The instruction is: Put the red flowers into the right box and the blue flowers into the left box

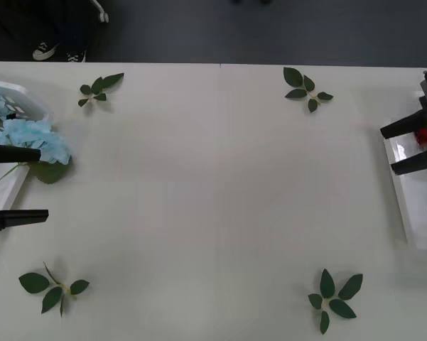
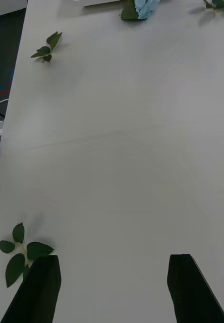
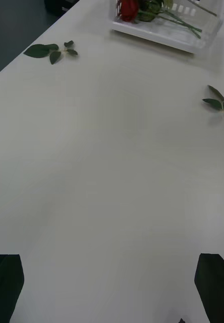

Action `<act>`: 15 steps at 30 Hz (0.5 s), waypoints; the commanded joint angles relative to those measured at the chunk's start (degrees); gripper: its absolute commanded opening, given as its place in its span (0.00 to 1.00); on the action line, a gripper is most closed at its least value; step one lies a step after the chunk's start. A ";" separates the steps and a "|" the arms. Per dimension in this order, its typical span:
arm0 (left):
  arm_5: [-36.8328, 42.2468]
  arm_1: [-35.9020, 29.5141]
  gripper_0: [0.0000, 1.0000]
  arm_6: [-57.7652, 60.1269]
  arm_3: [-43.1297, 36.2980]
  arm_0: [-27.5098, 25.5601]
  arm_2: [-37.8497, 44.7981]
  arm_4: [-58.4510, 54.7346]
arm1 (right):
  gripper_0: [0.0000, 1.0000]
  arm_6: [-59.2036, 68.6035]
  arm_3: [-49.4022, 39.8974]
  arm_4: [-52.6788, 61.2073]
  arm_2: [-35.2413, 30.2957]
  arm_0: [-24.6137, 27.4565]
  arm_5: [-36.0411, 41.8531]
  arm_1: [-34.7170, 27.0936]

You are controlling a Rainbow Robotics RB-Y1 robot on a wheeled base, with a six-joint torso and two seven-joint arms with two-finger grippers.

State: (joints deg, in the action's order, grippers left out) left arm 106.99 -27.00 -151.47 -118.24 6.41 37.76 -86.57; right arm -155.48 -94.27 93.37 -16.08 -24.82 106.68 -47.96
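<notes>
The left box (image 1: 20, 98) sits at the table's far left. Pale blue flowers (image 1: 30, 137) lie in it and spill over its inner wall onto the table. They appear again as blue flowers (image 2: 145, 7) in the right wrist view. My left gripper (image 1: 44, 183) hovers open and empty just in front of them. At the far right lies the right box (image 1: 415, 206), also seen as the right box (image 3: 165, 34), holding red flowers (image 3: 128, 9) with green stems. Beside a red flower (image 1: 425, 135), my right gripper (image 1: 387, 150) is open and holds nothing.
Flowerless leaf sprigs lie on the white table: one at far left (image 1: 99, 88), one at far right (image 1: 307, 89), one at near left (image 1: 52, 288) and one at near right (image 1: 332, 298). Beyond the table's far edge is dark floor.
</notes>
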 commanded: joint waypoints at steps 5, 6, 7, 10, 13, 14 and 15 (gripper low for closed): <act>-0.38 -1.30 1.00 -1.99 -1.20 1.06 -0.14 0.17 | 0.62 0.48 -7.86 6.65 4.39 9.26 -11.50 -7.93; -0.38 -1.30 1.00 -1.99 -1.20 1.06 -0.14 0.17 | 0.62 0.48 -8.83 6.65 4.65 10.31 -12.81 -7.93; -0.38 -1.30 1.00 -1.99 -1.20 1.06 -0.14 0.17 | 0.62 0.48 -9.88 6.47 5.18 11.11 -14.13 -8.02; -0.38 -1.30 1.00 -1.99 -1.20 1.06 -0.14 0.17 | 0.62 0.48 -12.34 6.47 7.20 13.57 -18.61 -8.81; -0.38 -1.30 1.00 -1.99 -1.20 1.06 -0.14 0.17 | 0.62 0.48 -13.92 6.12 8.87 15.50 -22.48 -8.99; -0.38 -1.30 1.00 -1.99 -1.20 1.06 -0.14 0.17 | 0.62 0.48 -14.19 5.94 9.31 15.59 -23.10 -9.08; -0.38 -1.30 1.00 -1.99 -1.20 1.06 -0.14 0.17 | 0.62 0.48 -14.71 5.59 9.84 16.03 -24.33 -9.08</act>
State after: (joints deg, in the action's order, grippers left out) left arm 106.99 -27.00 -151.47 -118.24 6.41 37.76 -86.57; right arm -155.48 -106.69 99.44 -7.30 -8.95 83.91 -56.00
